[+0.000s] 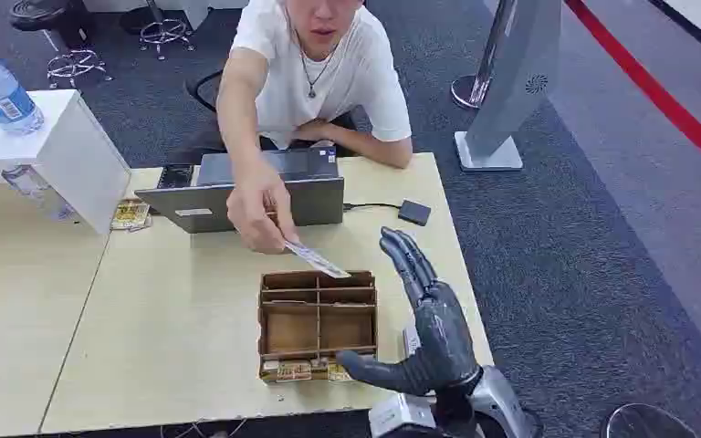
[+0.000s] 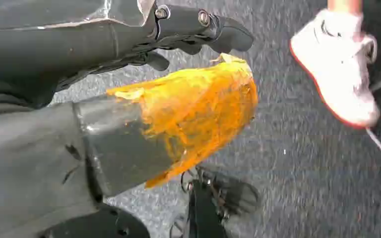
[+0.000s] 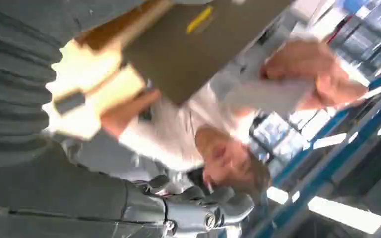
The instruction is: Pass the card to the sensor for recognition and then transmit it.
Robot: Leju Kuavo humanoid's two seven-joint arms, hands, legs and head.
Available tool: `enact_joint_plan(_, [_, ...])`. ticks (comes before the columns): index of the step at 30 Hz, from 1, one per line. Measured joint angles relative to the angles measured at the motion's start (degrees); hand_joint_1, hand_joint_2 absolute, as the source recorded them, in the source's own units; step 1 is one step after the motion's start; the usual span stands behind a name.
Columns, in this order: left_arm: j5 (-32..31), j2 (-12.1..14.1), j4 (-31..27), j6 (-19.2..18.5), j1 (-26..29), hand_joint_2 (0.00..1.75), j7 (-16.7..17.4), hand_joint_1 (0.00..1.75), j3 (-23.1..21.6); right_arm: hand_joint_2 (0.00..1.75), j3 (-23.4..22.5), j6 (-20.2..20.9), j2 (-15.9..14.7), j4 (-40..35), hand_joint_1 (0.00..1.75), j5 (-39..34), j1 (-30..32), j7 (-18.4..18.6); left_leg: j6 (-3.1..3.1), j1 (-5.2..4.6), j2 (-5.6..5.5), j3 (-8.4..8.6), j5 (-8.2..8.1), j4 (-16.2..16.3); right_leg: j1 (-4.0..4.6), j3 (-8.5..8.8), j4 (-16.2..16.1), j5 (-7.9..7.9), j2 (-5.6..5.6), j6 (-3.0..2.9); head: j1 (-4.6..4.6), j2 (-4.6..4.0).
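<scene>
A person's hand (image 1: 257, 212) holds a pale card (image 1: 318, 260) out over the far edge of a cardboard organizer (image 1: 270, 321) on the wooden table (image 1: 173, 338). My right hand (image 1: 424, 328) is raised just right of the organizer, fingers straight and close together, thumb pointing at the box, nothing in it; the card is a short way off its fingertips. A small black box (image 1: 414, 213), cabled to the laptop (image 1: 237, 203), lies beyond the hand. The right wrist view shows the card (image 3: 270, 94), blurred, in the person's hand (image 3: 322, 74). My left hand (image 2: 198, 29) hangs over the carpet, holding nothing.
The person sits behind the laptop at the table's far side. A white box (image 1: 64, 146) with a water bottle (image 1: 0, 91) on it stands at the left. The table's right edge runs close to my right arm. A white shoe (image 2: 342, 74) is on the carpet.
</scene>
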Motion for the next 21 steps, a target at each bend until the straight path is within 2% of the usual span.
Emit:
enact_joint_plan(4, [-0.55, 1.94, 0.00, -4.54, 0.32, 0.00, -0.44, 0.00, -0.02, 1.75, -1.58, -1.77, 0.00, 0.37, 0.00, 9.14, -0.38, 2.32, 0.00, 0.00, 0.00, 0.00, 0.00, 0.00, 0.00, 0.00, 0.00, 0.00, 0.01, 0.00, -0.04, 0.00])
enact_joint_plan(8, [-0.88, 3.26, 0.00, -4.82, 0.54, 0.00, -0.55, 0.00, -0.02, 1.75, -2.96, -3.04, 0.02, 0.88, 0.00, 19.10, -0.48, 5.29, 0.00, -0.01, -0.02, -0.01, 0.00, 0.00, 0.00, -0.01, 0.00, -0.01, -0.01, 0.00, -0.02, 0.00])
enact_joint_plan(13, [-1.36, 3.39, 0.00, -5.08, 0.63, 0.00, -0.35, 0.00, -0.22, 1.75, -4.20, -3.54, 0.02, 1.22, 0.00, 29.39, -0.40, 8.57, 0.00, 0.00, -0.01, -0.02, -0.01, 0.00, -0.01, -0.01, 0.00, -0.01, 0.00, 0.00, -0.02, 0.00])
enact_joint_plan(21, [-1.44, 3.41, 0.00, -5.30, 0.78, 0.00, -0.02, 0.00, -0.48, 1.75, -5.62, -3.69, 0.20, 1.27, 0.00, 35.86, 0.48, 10.99, 0.00, -0.01, -0.01, -0.01, -0.01, 0.00, -0.01, -0.01, 0.00, 0.00, -0.01, 0.00, -0.02, 0.00])
